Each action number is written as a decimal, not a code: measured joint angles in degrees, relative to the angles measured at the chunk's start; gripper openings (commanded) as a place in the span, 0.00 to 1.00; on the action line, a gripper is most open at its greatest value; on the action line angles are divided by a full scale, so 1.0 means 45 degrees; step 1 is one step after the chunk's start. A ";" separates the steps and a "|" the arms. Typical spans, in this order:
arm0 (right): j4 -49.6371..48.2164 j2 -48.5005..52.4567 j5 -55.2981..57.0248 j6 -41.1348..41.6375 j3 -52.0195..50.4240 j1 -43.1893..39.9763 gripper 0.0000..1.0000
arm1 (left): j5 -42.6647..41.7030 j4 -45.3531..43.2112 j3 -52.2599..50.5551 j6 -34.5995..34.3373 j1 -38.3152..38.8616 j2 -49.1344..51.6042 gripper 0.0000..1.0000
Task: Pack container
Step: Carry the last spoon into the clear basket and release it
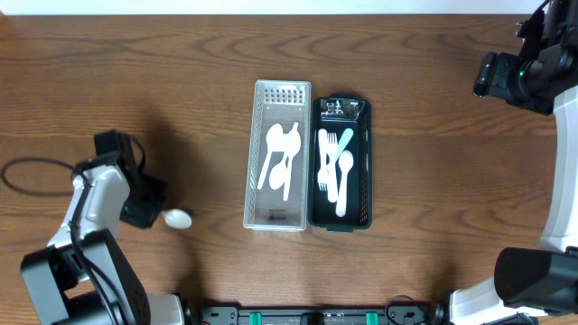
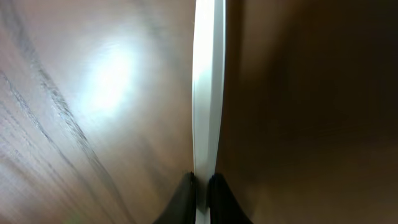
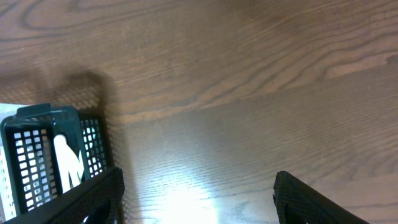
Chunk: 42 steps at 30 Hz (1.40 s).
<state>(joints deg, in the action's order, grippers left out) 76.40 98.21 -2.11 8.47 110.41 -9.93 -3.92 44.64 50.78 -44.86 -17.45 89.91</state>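
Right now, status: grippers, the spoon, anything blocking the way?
Left gripper shut on white spoon handle. Right gripper open, empty. White basket and dark basket part-filled. Nothing between spoon and baskets.

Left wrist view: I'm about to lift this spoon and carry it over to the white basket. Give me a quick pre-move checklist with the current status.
1. Left jaws shut on the white spoon handle: ok.
2. Handle runs straight out between the jaws, not skewed: ok.
3. Spoon already off the table: cannot tell.
4. Table between spoon and white basket free of obstacles: ok.
5. White basket has room: ok, only a few spoons lie inside.
6. Right jaws open, empty and far from the carry path: ok.
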 measured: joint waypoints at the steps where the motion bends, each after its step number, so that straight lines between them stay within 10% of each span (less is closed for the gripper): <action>1: -0.0024 0.0000 0.0000 0.0000 0.0000 0.0000 0.80 | 0.0000 0.0219 0.0384 0.0165 0.0248 -0.0112 0.06; 19: -0.0573 0.0000 0.0005 -0.0379 0.0000 0.0000 0.81 | 0.0034 0.0491 0.6169 0.6960 0.7839 -0.0753 0.06; 34: -0.0617 0.0000 0.0005 -0.0452 0.0000 0.0000 0.80 | 0.0199 -0.0549 0.6173 0.7703 0.9724 0.2521 0.06; 42: -0.0612 0.0000 0.0005 -0.0457 0.0000 0.0000 0.80 | 0.0204 -0.0607 0.6173 0.7839 0.9772 0.3434 0.37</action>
<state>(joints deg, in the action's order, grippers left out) 73.65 98.21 -2.09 6.42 110.41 -9.93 -3.01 41.91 78.56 -9.58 26.52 105.36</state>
